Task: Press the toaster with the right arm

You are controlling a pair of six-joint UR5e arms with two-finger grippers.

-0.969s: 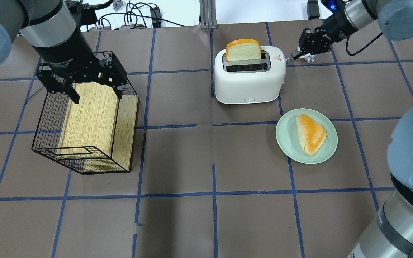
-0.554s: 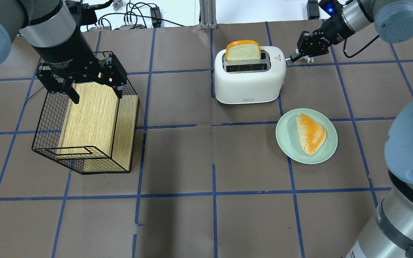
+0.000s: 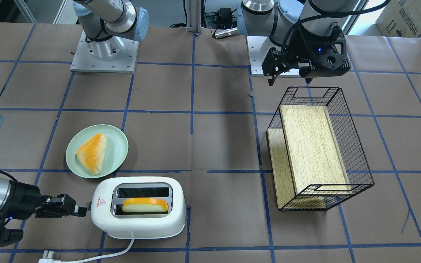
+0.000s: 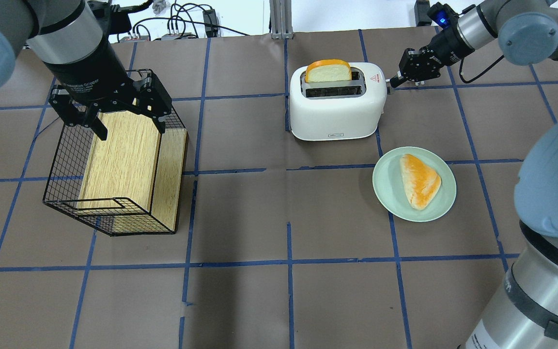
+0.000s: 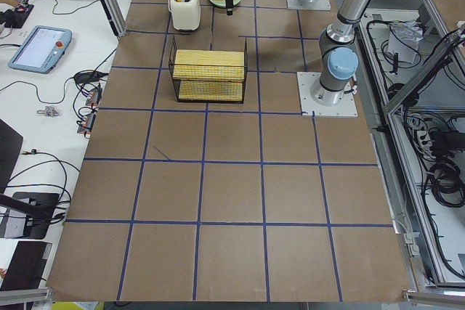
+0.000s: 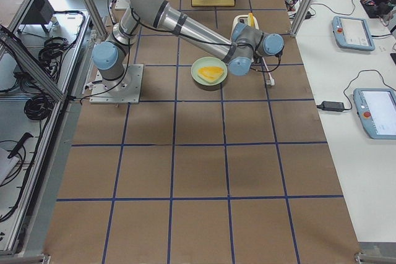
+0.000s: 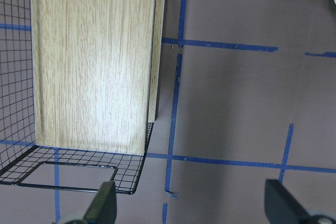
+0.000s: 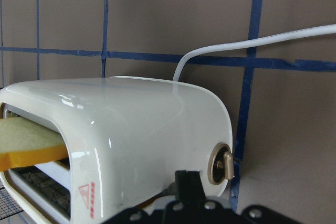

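The white toaster (image 4: 337, 111) stands at the back middle of the table, with a bread slice (image 4: 327, 71) sitting low in its far slot. It also shows in the front view (image 3: 139, 219) and the right wrist view (image 8: 136, 124). My right gripper (image 4: 391, 82) is shut, its slim fingertips against the toaster's right end by the red triangle sticker (image 4: 374, 77). In the front view the right gripper (image 3: 82, 210) touches that end. The end knob (image 8: 223, 163) sits just right of the fingertips (image 8: 186, 179). My left gripper (image 4: 131, 127) is open and empty above the wire basket (image 4: 66, 160).
A green plate (image 4: 385, 194) with a triangular pastry (image 4: 419, 180) lies just in front of the toaster's right end. The toaster's white cord (image 3: 115, 252) and plug (image 3: 46, 260) trail behind it. The wire basket holds wooden boards (image 3: 313, 146).
My right gripper has moved down along the toaster's end. The bread slice has sunk lower into its slot. The left arm has not moved.
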